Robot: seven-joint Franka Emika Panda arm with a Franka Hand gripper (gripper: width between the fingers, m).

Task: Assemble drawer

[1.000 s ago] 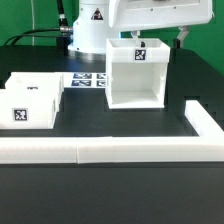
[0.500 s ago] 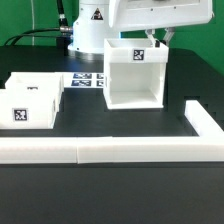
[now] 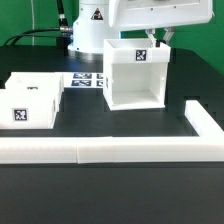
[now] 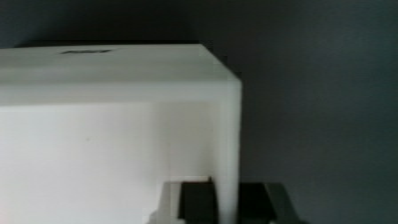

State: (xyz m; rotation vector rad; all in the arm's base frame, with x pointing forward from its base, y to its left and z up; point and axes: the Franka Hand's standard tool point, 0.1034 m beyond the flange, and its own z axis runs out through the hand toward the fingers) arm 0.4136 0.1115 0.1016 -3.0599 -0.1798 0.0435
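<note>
The drawer housing (image 3: 135,80), a white open-fronted cube with a tag on its front top band, stands mid-table. My gripper (image 3: 157,41) is at the top edge of its wall on the exterior view's right. In the wrist view the gripper (image 4: 228,192) straddles that thin wall (image 4: 226,130), with a dark finger (image 4: 191,203) pressed against each side, so it is shut on the wall. Two small white trays (image 3: 32,98) with tags lie side by side at the exterior view's left.
The marker board (image 3: 88,80) lies flat behind the trays, left of the housing. A long low white border bar (image 3: 100,150) runs along the front, and another (image 3: 206,120) runs up the right side. The robot base (image 3: 90,25) stands at the back.
The fingers, spread wide above the housing a second ago, have come together on the top of its right wall. The housing and trays have barely moved.
</note>
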